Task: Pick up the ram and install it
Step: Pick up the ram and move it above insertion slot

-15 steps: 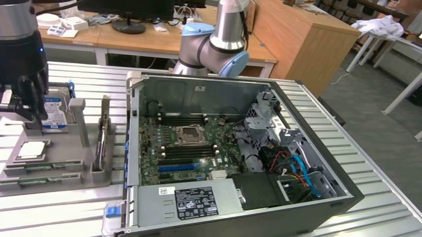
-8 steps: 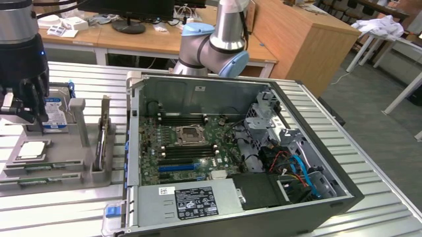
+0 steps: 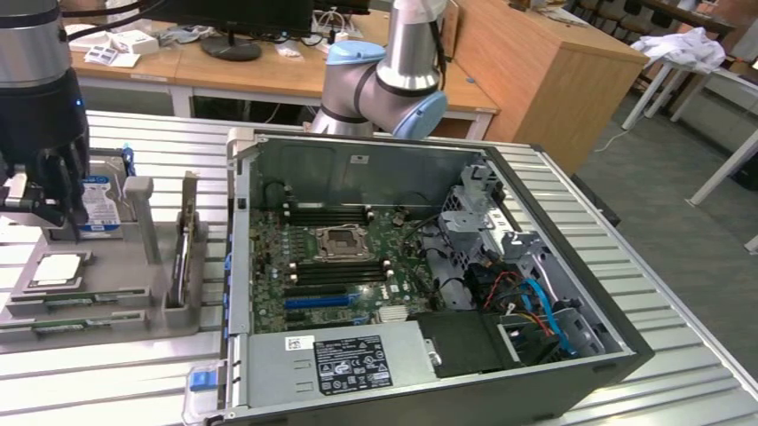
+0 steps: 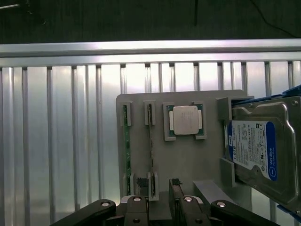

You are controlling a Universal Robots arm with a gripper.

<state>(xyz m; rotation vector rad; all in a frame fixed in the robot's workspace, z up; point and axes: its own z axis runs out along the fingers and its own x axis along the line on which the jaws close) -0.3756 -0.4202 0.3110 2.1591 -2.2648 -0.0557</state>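
Two ram sticks, thin green boards standing on edge, sit in slots of a grey holder (image 4: 188, 155). One ram stick (image 4: 126, 146) is nearest the holder's outer edge and the other ram stick (image 4: 151, 141) is beside it. In the exterior view they show as green strips (image 3: 71, 302) at the holder's front left. My gripper (image 4: 160, 209) hangs above the holder, open, with nothing between its fingers (image 4: 137, 209). In the exterior view the gripper (image 3: 50, 217) is at the far left, over the holder's back part. Black memory slots (image 3: 337, 216) lie on the motherboard (image 3: 308, 284) inside the open computer case.
A silver processor chip (image 4: 185, 120) and a blue-labelled hard drive (image 4: 256, 150) share the holder. The open computer case (image 3: 616, 355) stands at the exterior view's right of the holder on a ribbed metal table (image 3: 698, 382). Another robot arm's base (image 3: 385, 84) rises behind the case.
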